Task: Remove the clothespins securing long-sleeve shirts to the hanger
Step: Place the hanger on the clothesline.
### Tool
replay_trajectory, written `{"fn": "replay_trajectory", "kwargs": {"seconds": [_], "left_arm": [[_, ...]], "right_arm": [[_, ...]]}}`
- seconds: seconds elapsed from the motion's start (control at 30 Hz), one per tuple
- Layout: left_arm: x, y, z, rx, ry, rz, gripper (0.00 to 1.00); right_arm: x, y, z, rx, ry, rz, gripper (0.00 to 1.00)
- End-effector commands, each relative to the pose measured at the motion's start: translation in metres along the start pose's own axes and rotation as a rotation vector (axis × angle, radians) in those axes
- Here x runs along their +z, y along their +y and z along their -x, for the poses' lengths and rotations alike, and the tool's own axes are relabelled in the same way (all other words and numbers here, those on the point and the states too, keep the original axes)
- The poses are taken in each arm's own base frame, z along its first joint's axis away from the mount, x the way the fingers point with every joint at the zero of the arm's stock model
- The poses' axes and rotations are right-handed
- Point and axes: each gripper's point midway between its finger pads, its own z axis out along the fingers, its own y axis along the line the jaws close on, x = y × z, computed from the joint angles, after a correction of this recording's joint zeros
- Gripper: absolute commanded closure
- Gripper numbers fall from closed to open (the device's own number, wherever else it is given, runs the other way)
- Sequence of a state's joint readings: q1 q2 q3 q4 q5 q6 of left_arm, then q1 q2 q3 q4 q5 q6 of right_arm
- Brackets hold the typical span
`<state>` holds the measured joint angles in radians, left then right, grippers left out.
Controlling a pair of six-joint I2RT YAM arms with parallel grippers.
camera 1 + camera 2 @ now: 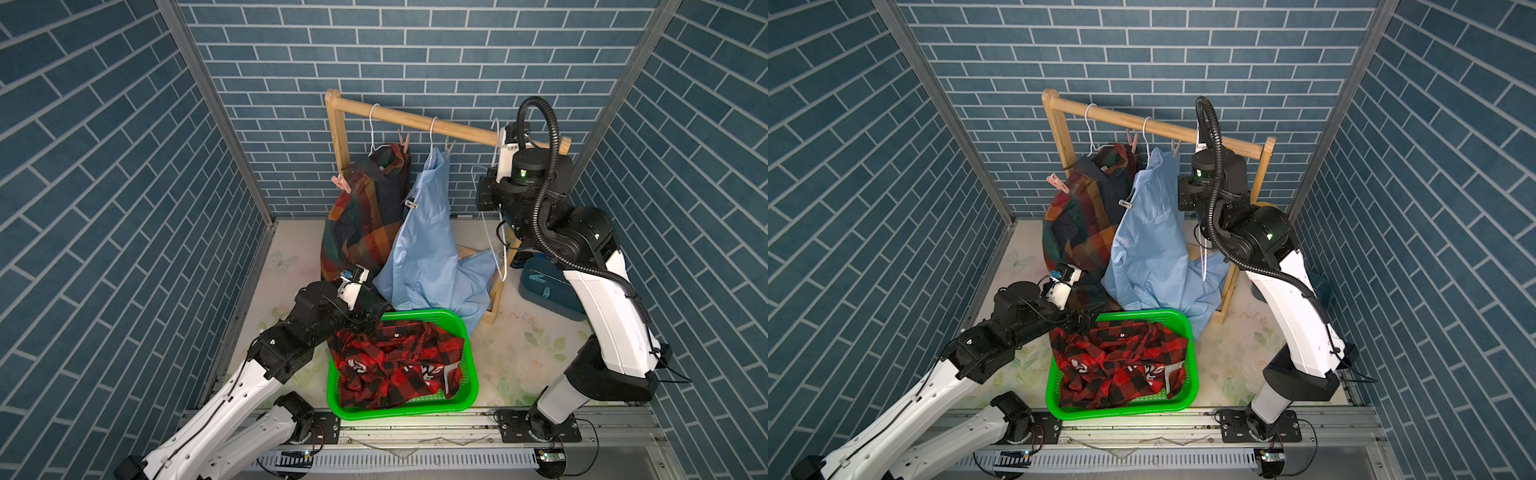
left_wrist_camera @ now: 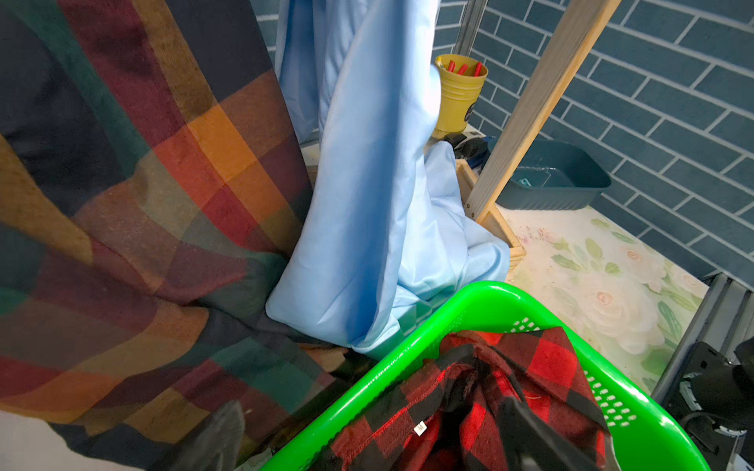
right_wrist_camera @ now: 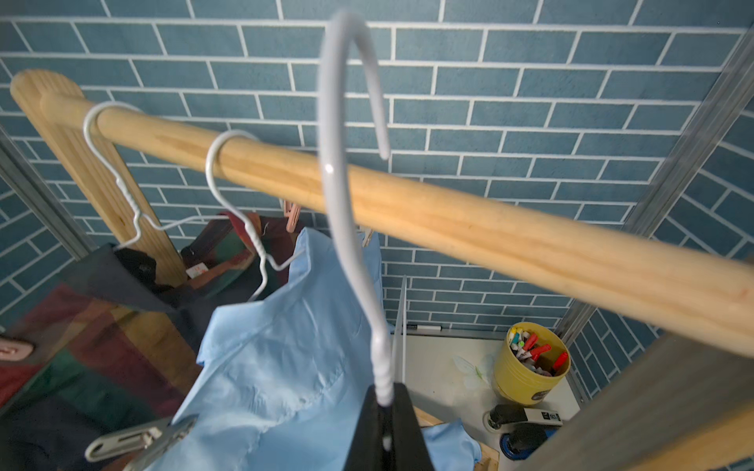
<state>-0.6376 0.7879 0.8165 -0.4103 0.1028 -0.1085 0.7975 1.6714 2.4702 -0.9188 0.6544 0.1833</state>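
- Plaid shirt (image 1: 361,216) and light blue shirt (image 1: 424,241) hang on far rail (image 1: 415,120).
- Check shirt (image 1: 395,365) lies in near green basket (image 1: 469,399).
- Left hand (image 1: 372,318) spread over basket's far-left corner.
- Right hand (image 3: 385,407) pinches bare hanger (image 3: 331,179).
- Pink clothespins (image 1: 341,183), grey-white clothespins (image 1: 410,204) clip both hanging shirts.

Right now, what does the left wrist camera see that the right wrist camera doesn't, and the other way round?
Only the left wrist view: the green basket holding the red-and-black check shirt, and a teal tub by the wall.
Only the right wrist view: the rack's top rail, an empty white hanger pinched in the right end effector, a grey clothespin at the light blue shirt's edge, and a pink clothespin just under the rail.
Both show the plaid shirt, the light blue shirt and the yellow cup of pens.
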Motion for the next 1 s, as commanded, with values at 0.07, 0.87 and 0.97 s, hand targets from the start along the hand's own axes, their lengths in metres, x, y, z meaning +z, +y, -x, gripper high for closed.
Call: {"fn": "replay_trajectory", "kwargs": {"seconds": [0.07, 0.87, 0.97], "left_arm": [[-0.002, 0.003, -0.011, 0.012, 0.012, 0.009, 0.00], [-0.005, -0.010, -0.007, -0.005, 0.012, -0.066, 0.00], [-0.004, -0.010, -0.008, -0.006, 0.013, -0.065, 0.00]], "right_arm": [[0.004, -0.021, 0.009, 0.030, -0.005, -0.052, 1.00], [0.065, -0.073, -0.061, 0.195, 0.177, -0.186, 1.00], [0.067, -0.071, -0.074, 0.205, 0.200, -0.181, 1.00]]}}
